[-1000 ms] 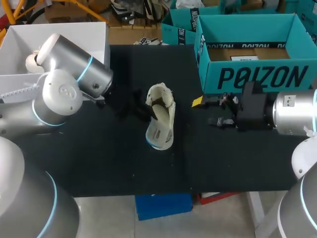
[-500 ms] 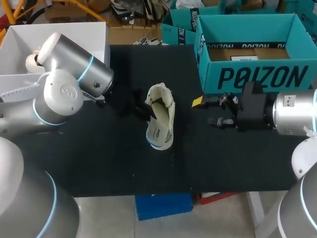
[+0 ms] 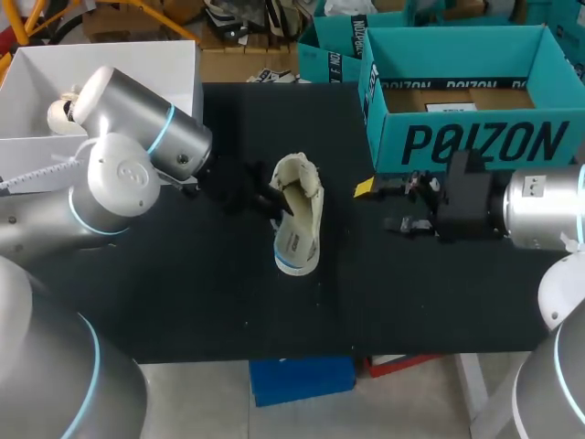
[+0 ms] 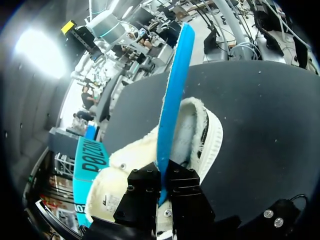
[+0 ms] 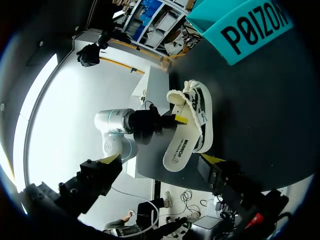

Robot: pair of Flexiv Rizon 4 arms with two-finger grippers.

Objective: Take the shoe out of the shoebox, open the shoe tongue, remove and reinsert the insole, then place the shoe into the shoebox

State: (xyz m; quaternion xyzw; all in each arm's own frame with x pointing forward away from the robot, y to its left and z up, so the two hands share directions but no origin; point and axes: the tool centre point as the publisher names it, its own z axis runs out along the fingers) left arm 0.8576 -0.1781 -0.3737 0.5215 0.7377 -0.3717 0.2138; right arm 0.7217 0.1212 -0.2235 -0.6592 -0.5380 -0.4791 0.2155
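A cream shoe point(image 3: 306, 197) stands upright on the black table point(image 3: 183, 293). Its insole point(image 3: 295, 245), white with a blue edge, sticks out of the opening toward the table's front. My left gripper point(image 3: 280, 205) is shut on the insole at the shoe's mouth. In the left wrist view the blue insole point(image 4: 172, 95) runs out from between the black fingers point(image 4: 145, 187), over the fleecy shoe point(image 4: 205, 135). My right gripper point(image 3: 384, 206) stands open to the shoe's right, in front of the teal shoebox point(image 3: 475, 142). From the right wrist, shoe point(image 5: 197, 112) and insole point(image 5: 180, 150) lie ahead of my right gripper point(image 5: 161, 160).
The open teal shoebox sits at the back right with its brown floor showing; a second teal box point(image 3: 329, 50) stands behind it. A white box point(image 3: 37, 82) occupies the back left corner behind my left arm. Bare black table stretches in front of the shoe.
My left arm has shifted slightly right with the insole in its grip, and the insole's free end has moved a little right and back. The right arm has stayed still.
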